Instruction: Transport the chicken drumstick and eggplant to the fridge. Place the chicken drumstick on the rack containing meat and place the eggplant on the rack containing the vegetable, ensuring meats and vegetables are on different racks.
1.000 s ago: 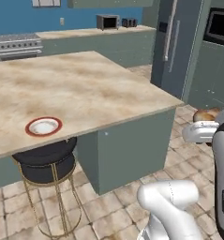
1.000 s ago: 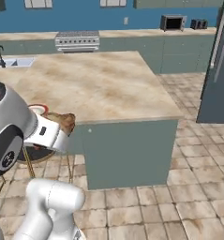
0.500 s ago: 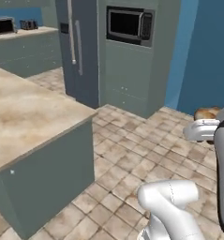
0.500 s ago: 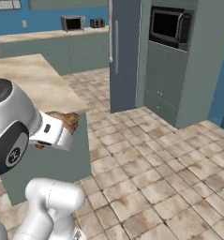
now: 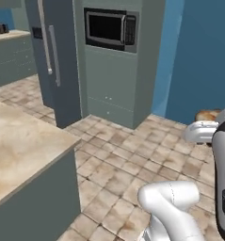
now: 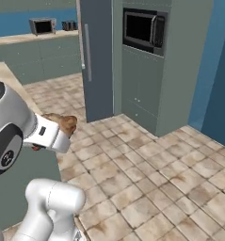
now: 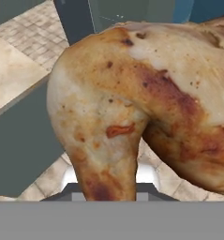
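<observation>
The chicken drumstick, golden-brown with darker roasted patches, sits very close in the hand view and hides the fingertips. My gripper is shut on it and holds it in the air beside the arm, over the tiled floor. The drumstick also pokes out past the white hand in the right base view. The fridge stands ahead, slate-grey, its right door open, with a long vertical handle. The eggplant is out of view.
A grey-green column with a built-in microwave stands right of the fridge, with a blue wall beyond it. The marble-topped island is close on the left. Tiled floor lies between me and the fridge.
The base has driven and turned: the view swung from the island with its plate and stool to the fridge and microwave column. The drumstick stays in the gripper.
</observation>
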